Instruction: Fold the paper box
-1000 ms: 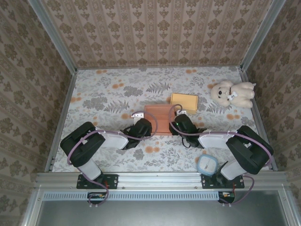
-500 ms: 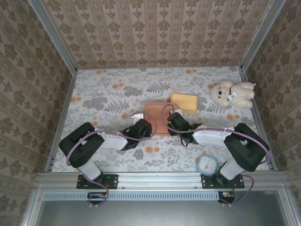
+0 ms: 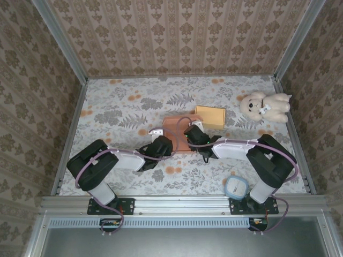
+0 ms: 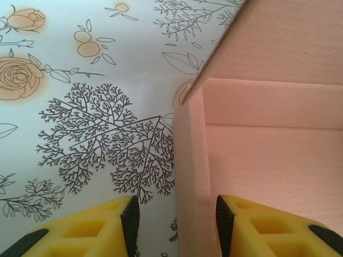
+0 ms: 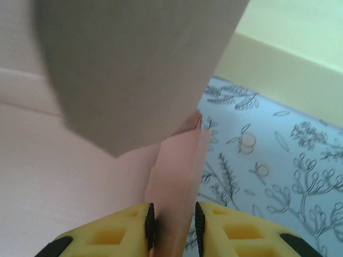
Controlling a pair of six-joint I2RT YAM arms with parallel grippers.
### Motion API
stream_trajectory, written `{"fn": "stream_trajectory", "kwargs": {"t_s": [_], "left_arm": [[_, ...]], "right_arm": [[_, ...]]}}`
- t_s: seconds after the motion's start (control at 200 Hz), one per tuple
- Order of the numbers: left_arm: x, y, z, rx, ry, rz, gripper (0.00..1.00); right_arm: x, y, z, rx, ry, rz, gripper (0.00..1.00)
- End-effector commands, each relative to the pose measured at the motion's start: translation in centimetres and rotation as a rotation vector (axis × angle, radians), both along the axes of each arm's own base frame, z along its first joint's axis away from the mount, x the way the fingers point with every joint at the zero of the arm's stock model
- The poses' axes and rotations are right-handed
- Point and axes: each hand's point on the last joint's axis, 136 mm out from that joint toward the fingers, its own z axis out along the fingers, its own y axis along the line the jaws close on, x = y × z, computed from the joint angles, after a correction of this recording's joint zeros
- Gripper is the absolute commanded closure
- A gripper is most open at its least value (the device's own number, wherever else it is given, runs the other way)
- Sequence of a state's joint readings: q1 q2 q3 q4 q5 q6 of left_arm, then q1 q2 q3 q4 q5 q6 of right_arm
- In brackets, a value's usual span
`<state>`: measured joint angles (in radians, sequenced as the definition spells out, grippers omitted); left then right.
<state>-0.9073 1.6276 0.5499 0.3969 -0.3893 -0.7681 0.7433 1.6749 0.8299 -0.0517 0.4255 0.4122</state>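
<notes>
The table [image 3: 107, 107] is the biggest thing here, covered in a pale cloth printed with leaves and orange flowers and closed in on three sides by patterned walls [image 3: 177, 37]. The left arm [image 3: 115, 159] and the right arm [image 3: 241, 147] reach in from the near edge and meet around the middle of the table.

The paper box [image 3: 172, 128] sits there between them, a salmon-pink cardboard piece lying on the cloth with its walls partly raised. Just behind it and to the right, touching or nearly touching its far corner, lies a flat yellow box [image 3: 210, 116]. A cream teddy bear [image 3: 263, 106] lies well apart near the far right corner. A round container with a blue rim [image 3: 236, 187] rests by the right arm's base.

The left gripper [image 4: 174, 211] straddles the upright left wall of the paper box [image 4: 268, 150]. Its jaws stand partly apart: the wall sits against the inner finger [image 4: 230, 219], and bare cloth shows between the wall and the outer finger [image 4: 115, 219].

The right gripper [image 5: 172, 214] has its jaws drawn narrow around a thin upright flap [image 5: 174, 171] of the paper box [image 5: 80, 176], standing loosely between its yellow fingers [image 5: 128, 225]. A larger blurred panel looms above.
</notes>
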Motion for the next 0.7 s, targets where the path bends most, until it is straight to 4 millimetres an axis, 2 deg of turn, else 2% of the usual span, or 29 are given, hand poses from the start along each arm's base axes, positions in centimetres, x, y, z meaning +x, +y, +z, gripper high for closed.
{"fn": "stream_trajectory", "kwargs": {"t_s": [0.0, 0.255, 0.31, 0.43, 0.515, 0.695], "left_arm": [[-2.4, 3.1, -3.7, 0.135, 0.117, 0.001, 0.56], [-2.4, 3.2, -3.6, 0.143, 0.114, 0.016, 0.56], [-2.4, 3.2, -3.6, 0.145, 0.113, 0.019, 0.56], [-2.4, 3.2, -3.6, 0.146, 0.110, 0.025, 0.56], [-2.4, 3.2, -3.7, 0.146, 0.113, 0.032, 0.56], [-2.4, 3.3, -3.8, 0.153, 0.115, 0.039, 0.56]], "right_arm": [[-3.3, -4.2, -4.7, -0.251, 0.188, 0.005, 0.71], [-2.7, -5.3, -2.8, -0.437, 0.149, -0.016, 0.73], [-2.7, -5.1, -2.6, -0.453, 0.144, -0.009, 0.79], [-2.6, -5.0, -2.6, -0.484, 0.139, -0.011, 0.84], [-2.4, -5.2, -2.2, -0.541, 0.126, -0.027, 0.84], [-2.0, -4.7, -0.2, -0.688, 0.054, -0.048, 0.83]]}}
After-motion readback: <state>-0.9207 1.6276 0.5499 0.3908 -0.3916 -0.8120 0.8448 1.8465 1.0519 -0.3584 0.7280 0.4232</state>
